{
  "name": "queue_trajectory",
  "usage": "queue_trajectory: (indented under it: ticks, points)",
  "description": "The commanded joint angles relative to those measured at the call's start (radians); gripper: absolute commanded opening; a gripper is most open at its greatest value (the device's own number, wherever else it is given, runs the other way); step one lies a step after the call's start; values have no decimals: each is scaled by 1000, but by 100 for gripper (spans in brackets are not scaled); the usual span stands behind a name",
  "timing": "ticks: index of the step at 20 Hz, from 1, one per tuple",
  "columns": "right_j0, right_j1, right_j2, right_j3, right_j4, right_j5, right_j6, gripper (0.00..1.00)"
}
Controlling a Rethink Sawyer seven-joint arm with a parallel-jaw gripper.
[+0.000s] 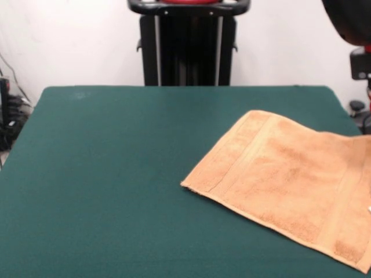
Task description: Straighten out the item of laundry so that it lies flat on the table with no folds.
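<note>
Spreading across nearly the whole scene, from the near edge back to the white wall: the dark green bench, showing bare over its left and middle parts.

Lying on the right side of the bench, about midway between near and far: the orange-tan towel, turned at an angle to the bench edges, pointing one corner toward the far side and one toward the middle, and running out past the right edge of the scene. Resting mostly flat, with no fold seen in the part on show, only waving slightly along its far edge. Not telling how the cut-off right end is lying.

Standing behind the far edge at the centre: the black pedestal, carrying a strip of red at the very top.

Hanging in at the far right corner: a dark, rounded section of the arm, with a red and black piece below it.

Not showing anywhere: the end effector, so not telling whether open or closed.

Running along the towel's left end, parallel to that edge: a woven border band.

Trailing at the far left, off the bench: dark cables.
</note>
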Motion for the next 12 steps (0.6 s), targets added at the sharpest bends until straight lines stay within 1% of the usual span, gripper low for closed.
queue_trajectory:
  ticks: [1, 9, 10, 12]
  points:
    - [35, 56, 74, 16, -50, 44, -5, 0]
    - [37, 55, 70, 16, -54, 38, -5, 0]
    - [37, 54, 71, 16, -55, 39, -7, 100]
    - [34, 55, 74, 15, -56, 44, -14, 100]
